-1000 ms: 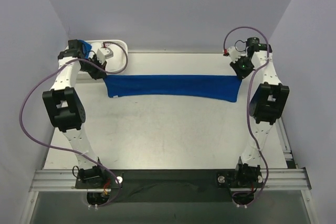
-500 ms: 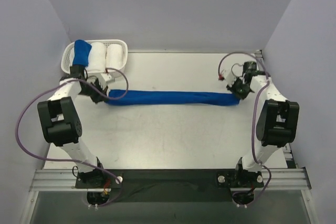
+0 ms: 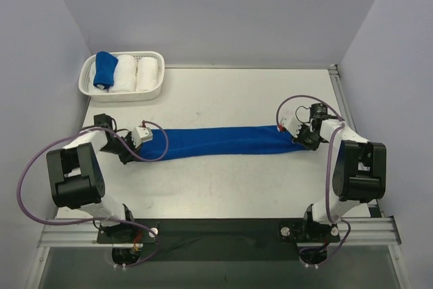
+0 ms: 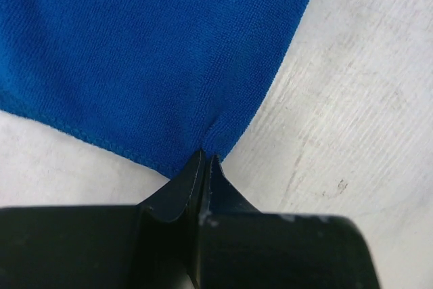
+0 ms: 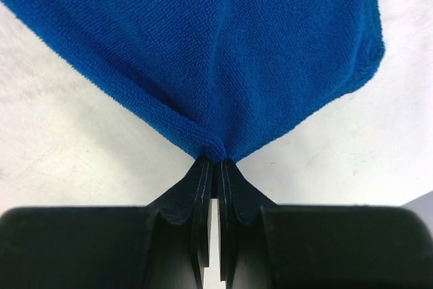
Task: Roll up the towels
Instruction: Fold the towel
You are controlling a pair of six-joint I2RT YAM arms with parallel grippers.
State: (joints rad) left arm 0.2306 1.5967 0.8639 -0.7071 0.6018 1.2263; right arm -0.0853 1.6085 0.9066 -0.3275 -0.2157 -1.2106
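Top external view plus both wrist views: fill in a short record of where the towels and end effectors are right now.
flat towel: blue strip laid across the table, left to right
left end effector: shut on the strip's left end
right end effector: shut on the strip's right end
basket: far-left corner; one rolled blue towel, two white rolls

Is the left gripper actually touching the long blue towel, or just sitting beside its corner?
Touching. The left wrist view shows the left gripper with jaws shut on the blue towel, whose corner puckers into the pinch.
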